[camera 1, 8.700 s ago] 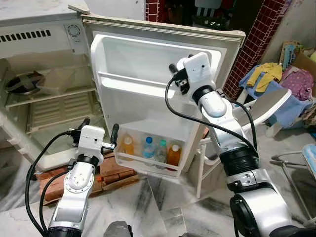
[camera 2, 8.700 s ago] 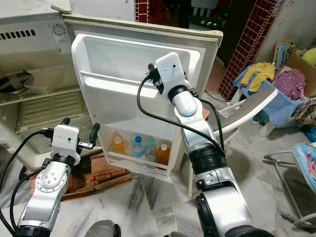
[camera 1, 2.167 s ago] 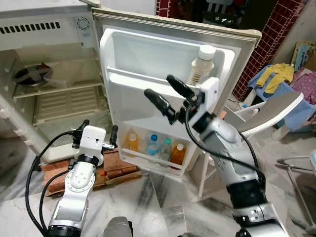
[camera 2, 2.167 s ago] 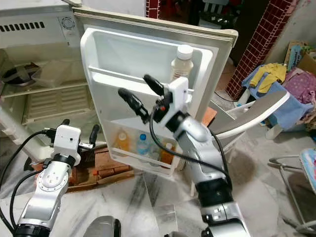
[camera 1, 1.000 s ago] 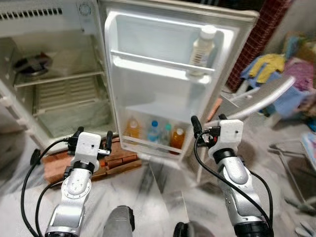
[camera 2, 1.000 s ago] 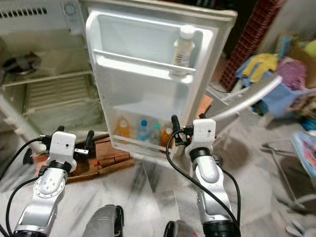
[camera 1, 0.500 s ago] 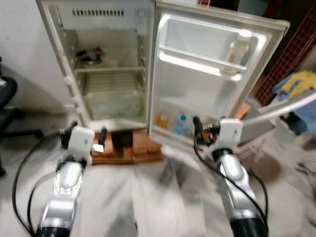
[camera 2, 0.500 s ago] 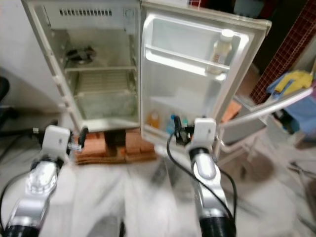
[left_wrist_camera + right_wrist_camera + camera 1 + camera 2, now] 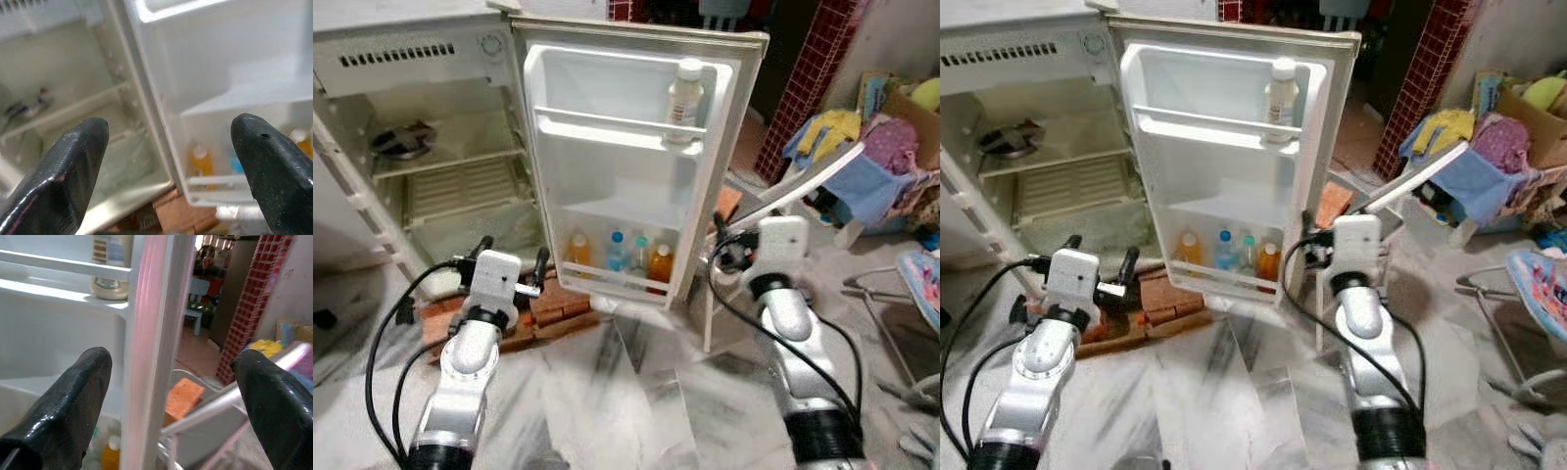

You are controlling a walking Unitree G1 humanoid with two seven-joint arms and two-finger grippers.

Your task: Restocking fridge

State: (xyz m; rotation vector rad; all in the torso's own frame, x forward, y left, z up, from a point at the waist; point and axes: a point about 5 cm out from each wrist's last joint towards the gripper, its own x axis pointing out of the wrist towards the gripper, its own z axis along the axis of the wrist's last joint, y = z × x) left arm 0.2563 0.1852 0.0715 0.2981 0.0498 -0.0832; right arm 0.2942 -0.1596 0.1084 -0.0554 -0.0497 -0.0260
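Fridge (image 9: 440,147) stands wide open in front of the robot, a small white unit resting on a stack of red bricks (image 9: 548,308) on a marble floor (image 9: 636,401). Its door (image 9: 636,157) swings out toward the robot, so the inner side of the door faces the camera. On the door's upper shelf (image 9: 617,132), at the end farthest from the fridge body, a pale bottle with a white cap (image 9: 685,98) stands upright. In the door's bottom rack (image 9: 617,279) four small bottles (image 9: 619,255) stand side by side, orange ones at the ends and blue-capped ones between them. Inside the fridge body, a dark round dish (image 9: 399,140) sits on the top wire shelf; the shelves below it look bare.

Both arms are raised low in front of the fridge. The left gripper (image 9: 514,269) hovers just in front of the bricks, near the hinge side of the door, its jaws apart and holding nothing. The right gripper (image 9: 171,382) is beside the door's free edge, level with the bottom rack, jaws likewise spread wide and empty.

Beyond the door's free edge are a tilted white plastic chair (image 9: 803,191), a heap of coloured clothes (image 9: 862,157) and a red tiled pillar (image 9: 808,73).
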